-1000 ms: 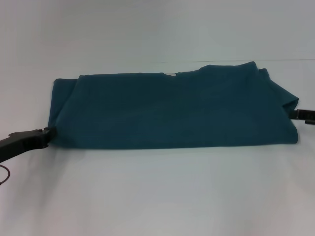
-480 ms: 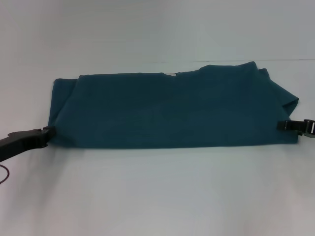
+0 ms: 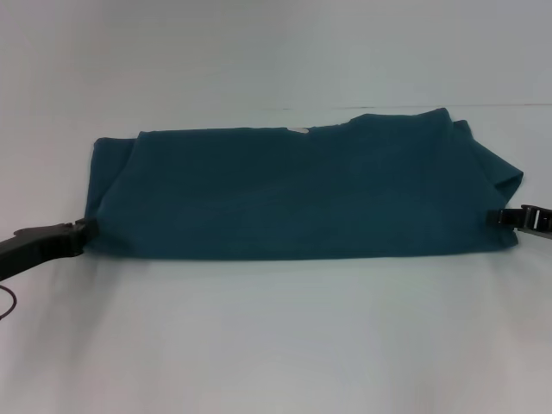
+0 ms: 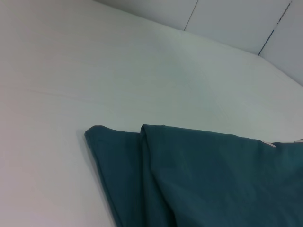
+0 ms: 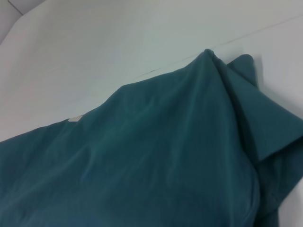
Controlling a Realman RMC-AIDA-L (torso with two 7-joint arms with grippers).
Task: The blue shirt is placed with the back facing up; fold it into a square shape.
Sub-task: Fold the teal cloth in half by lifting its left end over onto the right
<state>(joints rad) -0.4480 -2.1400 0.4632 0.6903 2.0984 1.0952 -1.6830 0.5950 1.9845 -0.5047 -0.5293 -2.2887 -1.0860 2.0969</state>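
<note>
Fabric covers the middle of the white counter [image 3: 276, 345]: the blue shirt [image 3: 302, 194] lies as a long band running left to right, already doubled over lengthwise, with a small pale tag showing at its far edge. Its left end has a layered fold, seen close in the left wrist view, and its right end bunches into a loose raised flap.

The left hand [image 3: 84, 229] sits low at the shirt's near-left corner, its tip touching the cloth. It has barely shifted over the last second. Whether its fingers are closed on the corner or merely resting against it, I cannot tell.

The right hand [image 3: 502, 217] is where the change is. A second ago it hung beside the right end, a little farther off and higher; then it pushed in over the near-right corner; now it sits a shade back towards the right, its tip touching the shirt's right edge. The near-right corner looks slightly tidier, tucked in where it had stuck out. Its fingers are too dark and small to say whether they pinch the fabric.

My reading is that both hands are settling on the band's two near corners. That suits the next fold, bringing one end over the other to shorten the band towards a square. The loose right flap could spoil a clean edge.
</note>
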